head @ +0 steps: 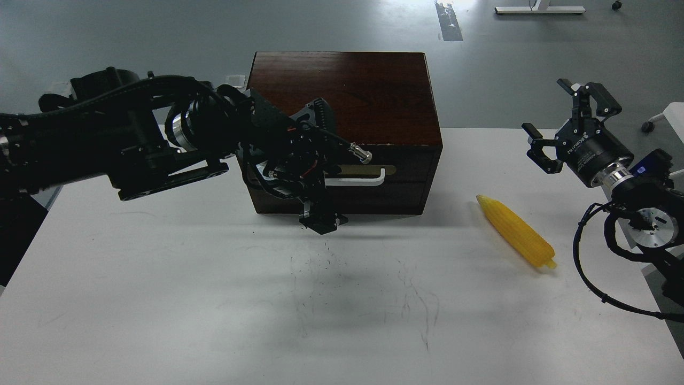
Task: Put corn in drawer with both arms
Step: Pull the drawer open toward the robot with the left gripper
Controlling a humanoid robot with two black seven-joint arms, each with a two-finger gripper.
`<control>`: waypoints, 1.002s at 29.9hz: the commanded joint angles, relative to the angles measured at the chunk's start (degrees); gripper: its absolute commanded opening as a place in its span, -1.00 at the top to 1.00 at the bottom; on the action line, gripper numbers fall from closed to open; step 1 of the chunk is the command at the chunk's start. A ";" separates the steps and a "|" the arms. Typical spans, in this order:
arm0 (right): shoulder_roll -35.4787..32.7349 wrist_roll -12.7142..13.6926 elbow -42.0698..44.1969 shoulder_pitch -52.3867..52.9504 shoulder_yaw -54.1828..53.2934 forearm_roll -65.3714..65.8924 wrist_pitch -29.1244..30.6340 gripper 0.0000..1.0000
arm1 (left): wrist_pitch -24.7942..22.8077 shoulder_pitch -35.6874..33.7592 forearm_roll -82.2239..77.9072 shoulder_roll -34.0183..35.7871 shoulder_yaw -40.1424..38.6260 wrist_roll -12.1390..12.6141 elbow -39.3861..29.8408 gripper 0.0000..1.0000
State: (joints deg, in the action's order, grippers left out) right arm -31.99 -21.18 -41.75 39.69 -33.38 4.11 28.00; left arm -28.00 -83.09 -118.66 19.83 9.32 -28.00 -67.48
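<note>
Corn [516,231] lies on worktop [160,321], right of cabinet [342,96], nothing holds it. Drawer [406,179] is closed. Left fingers [322,220] hang in front of handle [363,177], cannot tell if apart. Right fingers [556,120] apart, empty, near corn. Risk: left misses handle, pull drags whole cabinet.

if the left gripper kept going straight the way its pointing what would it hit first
Probably the white table: the left gripper points down in front of the dark brown wooden cabinet's drawer. Depth is hard to judge.
</note>
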 commanded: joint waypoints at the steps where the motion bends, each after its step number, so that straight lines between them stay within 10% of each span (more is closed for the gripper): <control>1: 0.00 0.00 0.00 -0.22 -0.02 -0.07 0.00 -1.00 | 0.00 0.12 -0.08 -0.31 0.17 0.00 0.07 -0.98; 30: -1.32 -0.52 -0.18 -0.67 -0.19 -0.16 0.00 -1.00 | 0.00 -0.84 -1.14 -0.32 2.37 0.00 -8.89 -0.98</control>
State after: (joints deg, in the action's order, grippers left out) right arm -33.39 -21.70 -41.81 39.21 -33.58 3.96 28.00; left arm -28.00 -83.91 -119.91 19.44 11.59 -27.97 -75.03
